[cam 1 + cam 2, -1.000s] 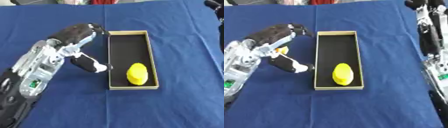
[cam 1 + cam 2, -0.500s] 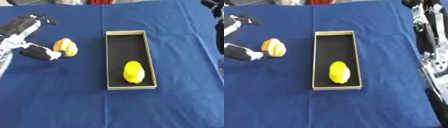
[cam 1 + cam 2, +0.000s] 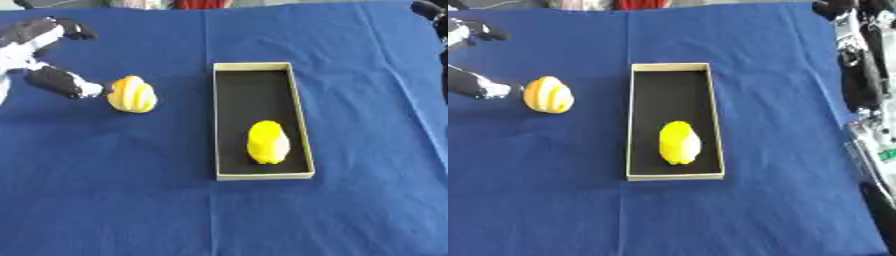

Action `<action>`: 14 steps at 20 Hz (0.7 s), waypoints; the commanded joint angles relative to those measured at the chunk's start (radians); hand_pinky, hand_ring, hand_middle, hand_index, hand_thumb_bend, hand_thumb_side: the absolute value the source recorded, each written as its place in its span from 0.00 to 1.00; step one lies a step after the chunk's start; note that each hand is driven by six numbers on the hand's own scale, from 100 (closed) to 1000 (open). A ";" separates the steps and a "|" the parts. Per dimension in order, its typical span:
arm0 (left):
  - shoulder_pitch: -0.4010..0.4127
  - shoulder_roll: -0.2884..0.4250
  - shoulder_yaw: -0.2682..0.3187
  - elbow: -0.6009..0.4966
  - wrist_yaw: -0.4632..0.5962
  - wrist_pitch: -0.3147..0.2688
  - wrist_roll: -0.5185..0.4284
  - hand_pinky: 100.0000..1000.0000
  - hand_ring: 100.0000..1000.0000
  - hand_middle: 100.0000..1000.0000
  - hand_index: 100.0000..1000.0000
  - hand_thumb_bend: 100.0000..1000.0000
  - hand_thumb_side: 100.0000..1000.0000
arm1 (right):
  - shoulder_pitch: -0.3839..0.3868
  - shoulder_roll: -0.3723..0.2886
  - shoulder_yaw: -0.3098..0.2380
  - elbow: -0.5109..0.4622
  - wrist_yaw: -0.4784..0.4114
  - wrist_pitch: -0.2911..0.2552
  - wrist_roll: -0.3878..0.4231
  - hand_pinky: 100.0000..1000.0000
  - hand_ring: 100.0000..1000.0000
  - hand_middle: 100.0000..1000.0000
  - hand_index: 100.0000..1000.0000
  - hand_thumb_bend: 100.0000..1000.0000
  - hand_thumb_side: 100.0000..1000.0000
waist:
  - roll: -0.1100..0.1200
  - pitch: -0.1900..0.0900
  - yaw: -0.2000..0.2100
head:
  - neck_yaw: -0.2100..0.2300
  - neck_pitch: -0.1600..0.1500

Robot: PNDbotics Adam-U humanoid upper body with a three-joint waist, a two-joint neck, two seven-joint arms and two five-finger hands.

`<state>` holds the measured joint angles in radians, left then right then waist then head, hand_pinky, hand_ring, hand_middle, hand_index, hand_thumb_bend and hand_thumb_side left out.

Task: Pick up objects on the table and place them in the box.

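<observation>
A yellow-orange ribbed object [image 3: 132, 94] lies on the blue cloth, left of the box. The long shallow box [image 3: 297, 105] has a black floor and a cream rim, and a yellow rounded object [image 3: 267, 142] rests in its near end. My left hand [image 3: 35, 36] is at the upper left, open; its thumb [image 3: 59, 82] ends just left of the ribbed object and the fingers spread above it, curled round nothing. My right arm [image 3: 859, 75] hangs along the right edge, with a dark part [image 3: 837, 7] at the top right that I cannot make out.
The blue cloth [image 3: 114, 200] covers the whole table, creased down the middle. My grey and white right arm hangs at the cloth's right edge.
My left hand has drawn back from beside the box to the upper left, uncovering the ribbed object on the cloth. Over the last half second little has moved.
</observation>
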<state>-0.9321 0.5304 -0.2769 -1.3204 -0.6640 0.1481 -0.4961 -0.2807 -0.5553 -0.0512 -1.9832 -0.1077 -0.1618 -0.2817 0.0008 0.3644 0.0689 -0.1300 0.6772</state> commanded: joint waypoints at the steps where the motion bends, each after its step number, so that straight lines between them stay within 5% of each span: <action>1: -0.033 0.001 0.018 0.042 -0.003 -0.034 -0.001 0.87 0.90 0.82 0.89 0.54 0.25 | -0.008 -0.012 -0.004 -0.017 -0.007 0.001 0.002 0.85 0.83 0.77 0.83 0.00 0.73 | -0.002 -0.015 -0.002 | 0.004 -0.014; 6: -0.054 -0.010 0.014 0.063 0.013 -0.081 -0.029 0.87 0.90 0.82 0.88 0.53 0.16 | -0.010 -0.008 -0.002 -0.017 -0.010 0.003 0.002 0.85 0.83 0.77 0.83 0.00 0.73 | -0.003 -0.007 -0.006 | 0.007 -0.020; 14: -0.073 -0.022 0.021 0.092 0.054 -0.128 -0.088 0.87 0.90 0.82 0.87 0.37 0.02 | -0.011 -0.001 0.000 -0.017 -0.017 0.008 0.000 0.85 0.83 0.77 0.82 0.00 0.73 | -0.001 0.003 -0.014 | 0.007 -0.026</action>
<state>-0.9818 0.4975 -0.2721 -1.2232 -0.6152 0.0248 -0.5769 -0.2814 -0.5441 -0.0480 -1.9832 -0.1174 -0.1558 -0.2806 -0.0016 0.3870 0.0552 -0.1247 0.6655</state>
